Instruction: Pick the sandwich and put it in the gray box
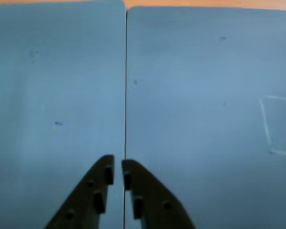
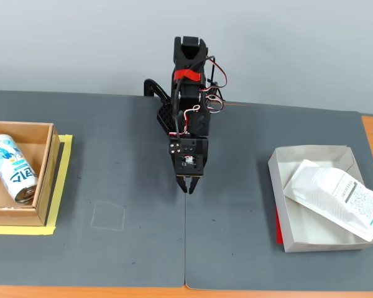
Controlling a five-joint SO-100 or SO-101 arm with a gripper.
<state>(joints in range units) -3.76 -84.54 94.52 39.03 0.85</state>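
In the fixed view the sandwich [image 2: 337,196], a flat white wrapped pack with a barcode and fine-print label, lies tilted in the gray box [image 2: 285,207] at the right, one end resting over the box's right rim. My gripper [image 2: 188,186] hangs over the middle of the dark mat, well left of the box, empty with its jaws closed. In the wrist view my gripper [image 1: 117,172] points at the mat seam, fingertips nearly touching. The sandwich and box are out of the wrist view.
A brown wooden box [image 2: 43,180] on yellow tape holds a blue-and-white can [image 2: 11,167] at the left in the fixed view. A faint chalk square [image 2: 108,216] is drawn on the mat [image 2: 112,155]. The mat seam [image 1: 126,86] runs ahead of the gripper.
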